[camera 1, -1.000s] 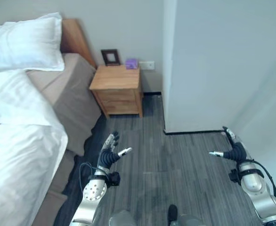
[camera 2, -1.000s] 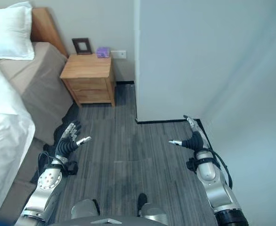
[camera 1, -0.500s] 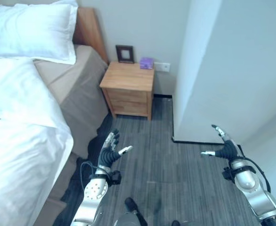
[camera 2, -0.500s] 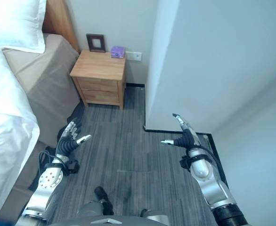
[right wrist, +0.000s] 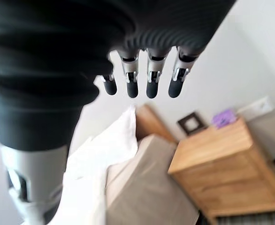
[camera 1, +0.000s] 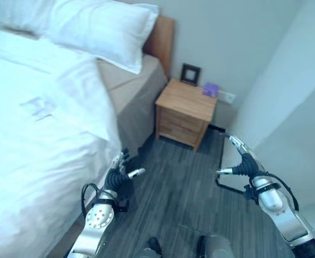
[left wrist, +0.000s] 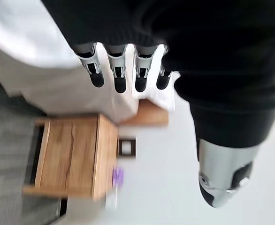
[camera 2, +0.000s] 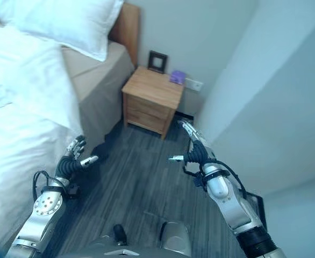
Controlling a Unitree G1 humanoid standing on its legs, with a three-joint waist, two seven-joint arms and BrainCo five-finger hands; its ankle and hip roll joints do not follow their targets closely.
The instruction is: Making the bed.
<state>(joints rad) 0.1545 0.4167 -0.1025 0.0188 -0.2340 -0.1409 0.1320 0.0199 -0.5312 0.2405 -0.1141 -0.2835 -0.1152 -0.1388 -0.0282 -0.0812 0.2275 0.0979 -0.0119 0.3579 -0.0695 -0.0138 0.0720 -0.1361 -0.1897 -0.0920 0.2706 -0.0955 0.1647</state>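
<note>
The bed (camera 1: 133, 94) takes up the left side, with a rumpled white duvet (camera 1: 34, 134) spread over it and a white pillow (camera 1: 101, 29) against the wooden headboard (camera 1: 160, 37). A tan sheet shows bare between the pillow and the duvet's edge. My left hand (camera 1: 118, 176) hangs open over the dark floor just beside the duvet's overhanging edge, holding nothing. My right hand (camera 1: 242, 164) is open in the air further right, near the white wall. In the wrist views both hands' fingers (left wrist: 120, 77) (right wrist: 139, 82) are straight.
A wooden nightstand (camera 1: 185, 114) stands between the bed and the wall, with a small dark picture frame (camera 1: 189, 73) and a purple object (camera 1: 210, 89) on top. A white wall corner (camera 1: 270, 107) juts out at the right. Grey plank floor (camera 1: 168, 209) lies between bed and wall.
The camera has swung toward the bed, so the bed now takes up far more of the picture. Both hands stay open and empty; the left one is now close beside the duvet's edge.
</note>
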